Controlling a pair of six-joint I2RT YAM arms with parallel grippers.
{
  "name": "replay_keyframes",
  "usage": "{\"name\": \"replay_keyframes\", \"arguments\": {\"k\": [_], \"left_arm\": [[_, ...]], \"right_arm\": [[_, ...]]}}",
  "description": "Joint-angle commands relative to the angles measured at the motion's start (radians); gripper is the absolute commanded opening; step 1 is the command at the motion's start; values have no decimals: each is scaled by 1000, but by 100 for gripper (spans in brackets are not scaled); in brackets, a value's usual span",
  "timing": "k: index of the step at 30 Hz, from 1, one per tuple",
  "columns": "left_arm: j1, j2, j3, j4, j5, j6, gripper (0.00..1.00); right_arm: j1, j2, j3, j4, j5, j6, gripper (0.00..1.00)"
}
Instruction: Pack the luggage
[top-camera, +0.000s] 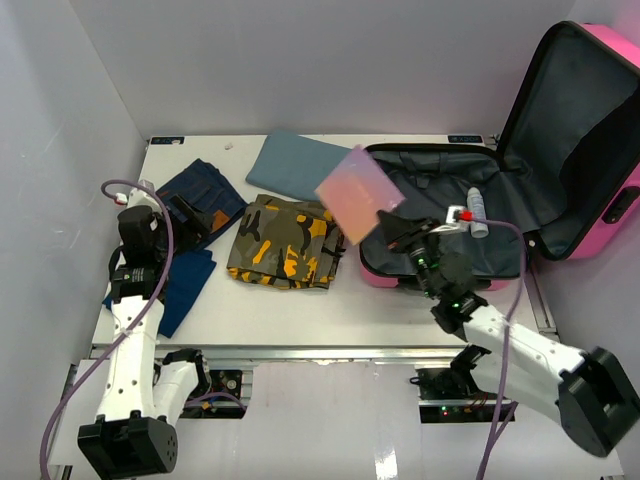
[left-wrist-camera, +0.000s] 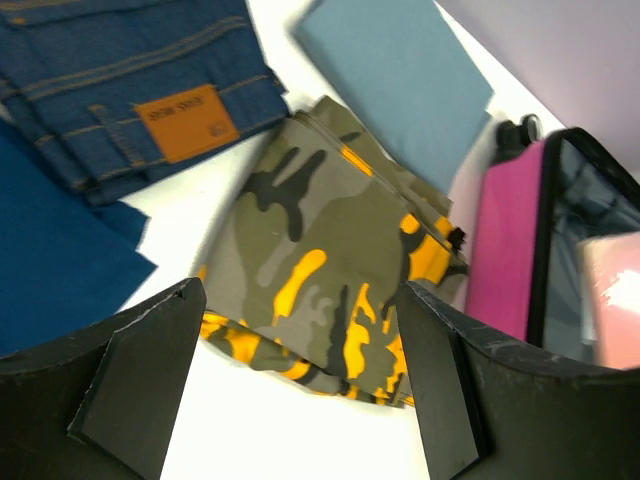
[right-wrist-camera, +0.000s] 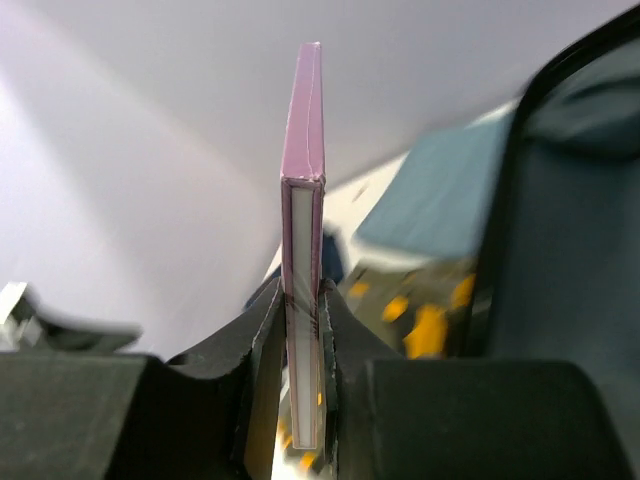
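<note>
The right gripper (right-wrist-camera: 303, 330) pinches a thin pink book (right-wrist-camera: 304, 150) by its edge, holding it in the air at the left rim of the luggage (top-camera: 600, 232). The luggage lies open at the right of the table (top-camera: 300, 310), lid upright. The left gripper (left-wrist-camera: 295, 335) hangs wide open near folded jeans (top-camera: 200, 190) and a camouflage garment (top-camera: 283, 240).

White surface (top-camera: 300, 310) enclosed by plain pale grey walls, smooth back wall (top-camera: 330, 60) meeting the surface's far edge, left wall (top-camera: 50, 130) slanting inward, metal rail (top-camera: 300, 352) along the near edge, soft even light, faint shadows
</note>
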Motion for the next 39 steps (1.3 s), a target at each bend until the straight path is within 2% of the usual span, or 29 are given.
{"name": "replay_keyframes", "arguments": {"k": [1, 4, 7, 10, 15, 24, 32, 33, 36, 37, 39], "left_arm": [[-60, -21, -22, 41, 32, -50, 87], [-100, -57, -40, 70, 6, -88, 88], [-171, -40, -41, 103, -38, -113, 88], [-266, 47, -49, 146, -122, -122, 88], [-287, 174, -27, 207, -152, -143, 88], [-323, 138, -85, 290, -199, -154, 88], [-339, 137, -65, 309, -208, -144, 88], [-341, 136, -64, 309, -211, -142, 88], [-343, 132, -72, 324, -219, -143, 89], [-344, 129, -79, 332, -219, -145, 89], [-345, 127, -89, 345, -219, -151, 90]], "right_arm": [[-181, -187, -12, -182, 104, 72, 8], [-290, -259, -40, -231, 143, 107, 8], [-371, -247, -49, -276, 163, 163, 8], [-421, -204, -92, -282, 202, 275, 8], [-521, -64, -108, -240, 191, 384, 8], [-679, 178, -85, -92, 41, 422, 8], [-715, 253, -107, -41, -24, 476, 9], [-724, 250, -111, -41, -29, 478, 16], [-756, 222, -121, -46, -43, 462, 49], [-757, 201, -113, -85, -36, 453, 56], [-758, 157, -81, -187, -8, 435, 62]]}}
